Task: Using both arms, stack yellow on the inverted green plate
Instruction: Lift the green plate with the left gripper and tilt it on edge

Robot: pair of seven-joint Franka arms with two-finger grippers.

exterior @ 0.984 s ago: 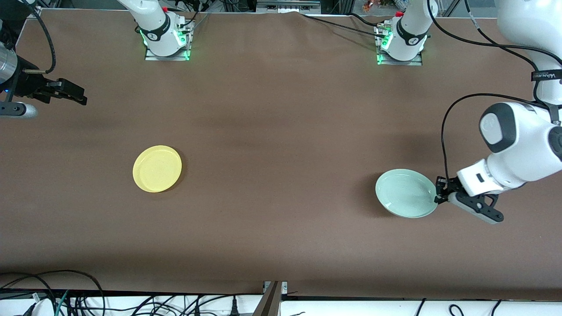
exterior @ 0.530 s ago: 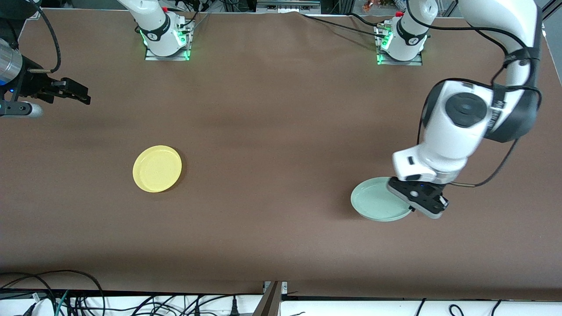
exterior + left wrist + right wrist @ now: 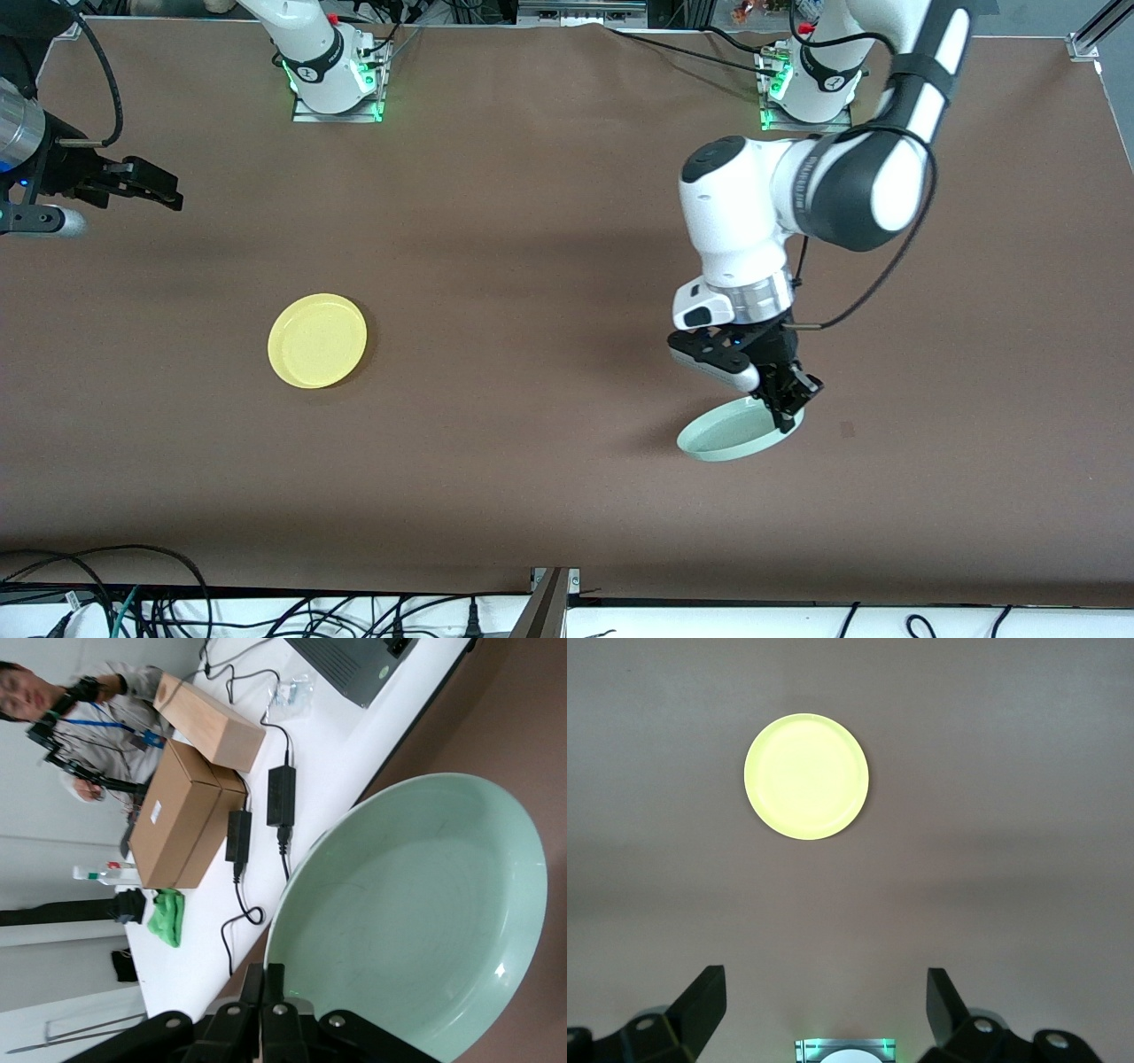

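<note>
In the front view, the left gripper (image 3: 791, 406) is pinching the rim of the green plate (image 3: 733, 431) in the lower right part of the frame, holding it tilted and lifted above the brown table (image 3: 549, 266), its hollow side facing up. The yellow plate (image 3: 317, 340) is lying flat on the table in the left half of the frame, well apart from the green one. The right gripper (image 3: 146, 188) is waiting at the upper left edge, over the table's rim, its fingers standing wide with nothing between them. In the left wrist view, the fingers (image 3: 262, 992) are pressing together on the green plate's (image 3: 416, 912) edge at the bottom of the frame; cardboard boxes (image 3: 182, 806) are sitting in the upper left, and no writing on them can be read. In the right wrist view, the yellow plate (image 3: 806, 776) is showing in the upper middle of the frame, and the two wide-spread fingers (image 3: 704, 1001) are flanking the bottom edge.
</note>
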